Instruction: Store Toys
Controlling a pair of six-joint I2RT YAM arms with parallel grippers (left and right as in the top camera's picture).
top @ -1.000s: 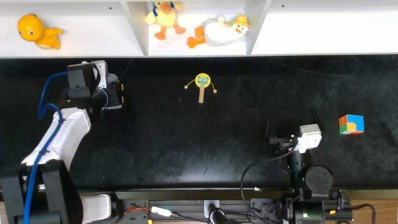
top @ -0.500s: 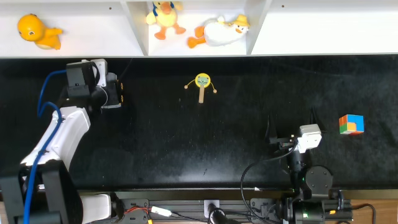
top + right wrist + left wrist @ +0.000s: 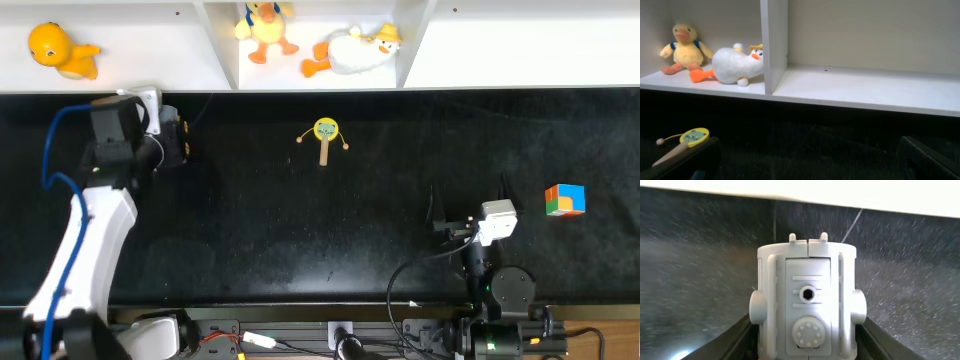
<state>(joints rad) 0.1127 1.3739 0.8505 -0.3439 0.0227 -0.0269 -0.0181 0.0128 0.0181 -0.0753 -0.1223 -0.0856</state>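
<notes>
Toy robot [image 3: 807, 312], grey and drum-shaped, stood upright, pinched between the fingers of the left gripper [image 3: 806, 342]. It was carried clear of the black table [image 3: 250, 230] and just short of the white shelf [image 3: 200, 62], likely so it could clear the lip into the left bay beside the orange duck [image 3: 62, 50]. The middle bay held a yellow duck [image 3: 265, 28] and a white duck [image 3: 352, 50]. A rattle [image 3: 325, 135] lay mid-table and a cube [image 3: 565, 199] far right, both unstored. The right gripper [image 3: 807, 160] was parked near its base with its fingers spread wide and nothing between them, facing the empty right bay. Against a second ago, the left arm had swung leftward and closer to the shelf; the rest was unchanged.
</notes>
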